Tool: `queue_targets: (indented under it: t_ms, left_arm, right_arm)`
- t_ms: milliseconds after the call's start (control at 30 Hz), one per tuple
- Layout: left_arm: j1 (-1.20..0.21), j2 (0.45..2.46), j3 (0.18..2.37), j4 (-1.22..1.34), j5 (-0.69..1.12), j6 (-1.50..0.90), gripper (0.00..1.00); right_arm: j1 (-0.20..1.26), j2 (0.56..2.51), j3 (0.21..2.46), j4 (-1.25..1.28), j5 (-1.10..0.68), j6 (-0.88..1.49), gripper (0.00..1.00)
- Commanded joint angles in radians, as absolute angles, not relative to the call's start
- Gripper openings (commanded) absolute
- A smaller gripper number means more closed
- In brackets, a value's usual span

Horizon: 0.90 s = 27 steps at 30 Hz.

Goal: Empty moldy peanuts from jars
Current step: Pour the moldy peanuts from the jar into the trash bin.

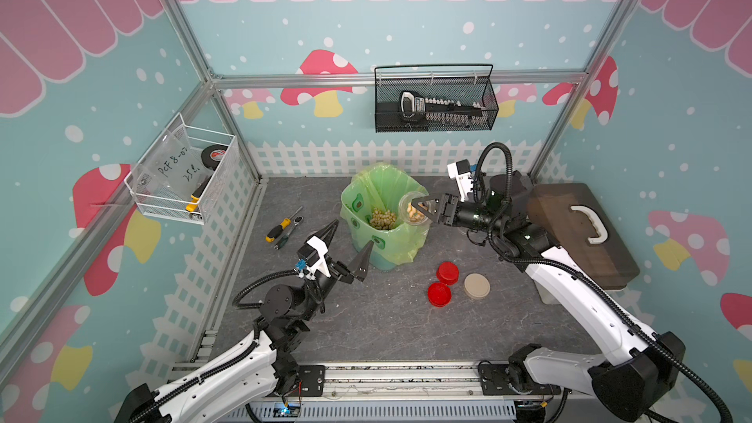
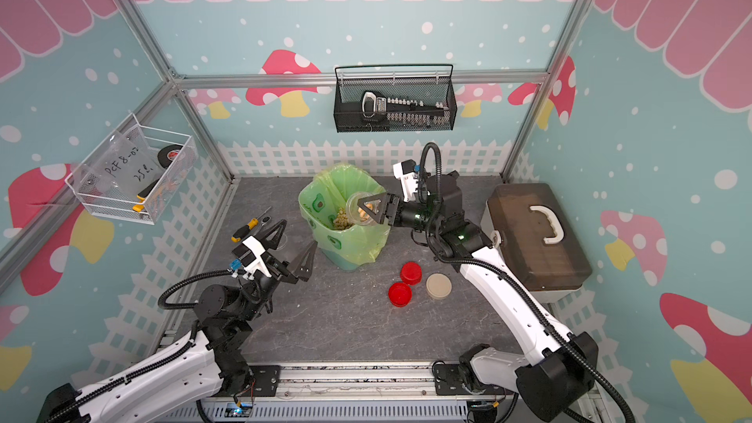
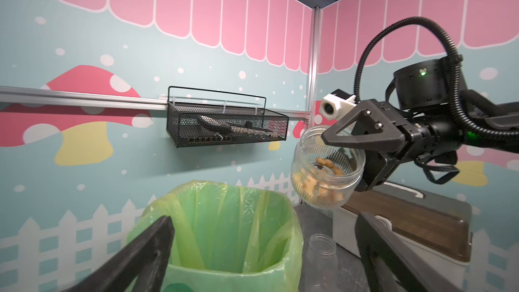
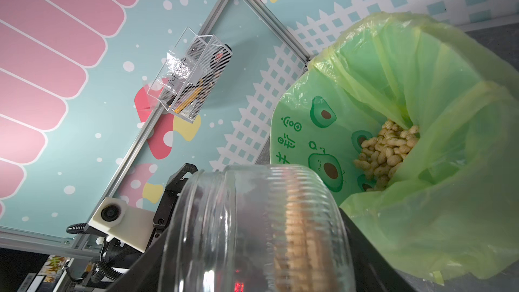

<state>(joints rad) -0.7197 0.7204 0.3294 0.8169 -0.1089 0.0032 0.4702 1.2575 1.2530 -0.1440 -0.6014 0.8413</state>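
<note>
Right pincer (image 1: 423,209) pinches a clear jar (image 1: 410,208) by its sides, tilted over the right rim of the green-lined bin (image 1: 358,205) at the centre of both top views. Some moldy peanuts (image 3: 323,189) lie inside the jar, and a heap of peanuts (image 4: 384,153) sits in the bag below. Left pincer (image 1: 353,233), spread and empty, hovers lower left of the bin.

The grey stone-patterned surface (image 1: 386,319) carries a bin lined with a green bag (image 1: 366,248) near the back, two red lids (image 1: 447,271) touching beside a beige lid (image 1: 477,286), a yellow-handled screwdriver (image 1: 278,229), a brown-lidded box (image 1: 569,246), and an empty clear jar (image 3: 323,251) between bin and box.
</note>
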Motion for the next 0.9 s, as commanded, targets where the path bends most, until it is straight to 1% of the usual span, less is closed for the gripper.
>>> queue_targets:
  t_ms: [0,333,500,867]
  left_arm:
    - [-0.684,0.697,0.309,0.856,-0.137,-0.053,0.99]
    - [-0.638,0.638,0.277,0.809,-0.197,-0.035,0.99]
    - [-0.596,0.624,0.261,0.797,-0.2,-0.057,0.99]
    - [-0.51,0.667,0.243,0.8,-0.222,-0.129,0.99]
  right_arm:
    - [0.465,1.298,1.37,-0.228,-0.534,0.666,0.54]
    - [0.468,1.487,1.591,-0.417,-0.414,0.42,0.54]
    - [0.489,1.561,1.671,-0.49,-0.356,0.325,0.54]
    - [0.596,1.682,1.823,-0.602,-0.103,0.153,0.54]
